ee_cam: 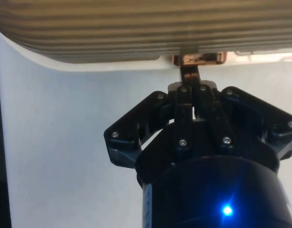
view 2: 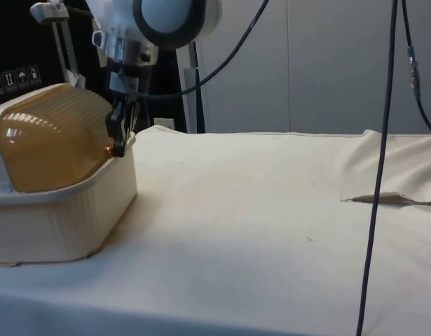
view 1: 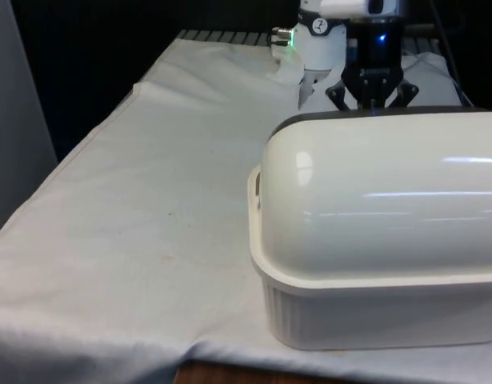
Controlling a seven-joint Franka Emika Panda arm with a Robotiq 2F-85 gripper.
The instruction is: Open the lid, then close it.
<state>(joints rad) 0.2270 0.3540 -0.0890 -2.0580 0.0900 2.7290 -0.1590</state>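
One ribbed, domed lid (view 2: 54,133) sits closed on its cream plastic bread box (view 2: 61,210) on the cloth-covered worktop (view 2: 271,210); the claw (ee_cam: 193,78) is clenched on the lid's copper handle (ee_cam: 199,59).

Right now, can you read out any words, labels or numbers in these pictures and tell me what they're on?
No readable words or numbers.
Side view: a row of small white pictogram signs on the dark cabinet behind the bread box, too small to read.
Bread box, lid and cloth: no text.
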